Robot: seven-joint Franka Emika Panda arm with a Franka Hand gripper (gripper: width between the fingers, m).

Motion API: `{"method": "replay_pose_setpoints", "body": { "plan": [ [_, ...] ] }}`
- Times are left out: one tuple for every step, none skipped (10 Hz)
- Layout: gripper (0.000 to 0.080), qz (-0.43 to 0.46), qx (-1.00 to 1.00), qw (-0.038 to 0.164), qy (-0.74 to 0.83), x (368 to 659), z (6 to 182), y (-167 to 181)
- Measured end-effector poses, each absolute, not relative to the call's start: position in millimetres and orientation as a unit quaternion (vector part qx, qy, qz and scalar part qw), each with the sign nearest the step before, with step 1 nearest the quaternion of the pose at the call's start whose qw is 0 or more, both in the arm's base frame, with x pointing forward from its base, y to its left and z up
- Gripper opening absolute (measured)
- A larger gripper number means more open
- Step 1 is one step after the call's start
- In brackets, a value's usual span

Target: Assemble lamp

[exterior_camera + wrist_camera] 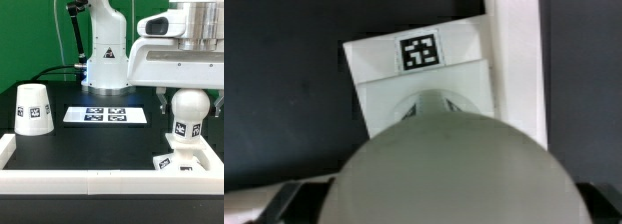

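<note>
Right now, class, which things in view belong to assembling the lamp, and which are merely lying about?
Lamp parts:
flat square white plastic base
round white bulb with neck
white tapered plastic shade

Lying about:
flat white marker board

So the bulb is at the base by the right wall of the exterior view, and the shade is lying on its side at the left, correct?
Not quite. The shade is at the exterior view's left, but it stands upright on the table with its wider end down, not on its side; the exterior view shows this. The rest holds: the bulb is at the base by the right wall, under the gripper.
</note>
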State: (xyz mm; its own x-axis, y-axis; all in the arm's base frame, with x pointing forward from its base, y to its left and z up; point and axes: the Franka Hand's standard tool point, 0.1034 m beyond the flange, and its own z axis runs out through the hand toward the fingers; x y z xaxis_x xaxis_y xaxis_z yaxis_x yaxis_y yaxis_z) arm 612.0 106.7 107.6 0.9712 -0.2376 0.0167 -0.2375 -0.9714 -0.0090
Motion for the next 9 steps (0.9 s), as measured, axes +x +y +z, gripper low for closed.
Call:
{"method": "replay_pose_setpoints", "body": {
  "plan": [
    [0.0577,-0.009,-0.99,0.005,0.144,612.1,107.6,106.7],
    [0.0577,-0.007,-0.983,0.008,0.184,612.1,107.7,106.5],
    [0.0577,-0.004,-0.968,0.015,0.249,612.0,107.4,105.6],
    [0.0577,0.0,-0.953,0.021,0.303,611.9,107.2,105.0],
    [0.0577,0.002,-0.947,0.024,0.321,611.9,107.0,104.7],
    [0.0577,0.005,-0.932,0.027,0.361,611.8,107.1,105.4],
    [0.0577,0.006,-0.924,0.028,0.382,611.8,107.1,105.4],
    [0.0577,0.007,-0.908,0.029,0.418,611.8,107.1,105.5],
    [0.0577,0.009,-0.894,0.03,0.446,611.8,107.4,106.1]
  ]
}}
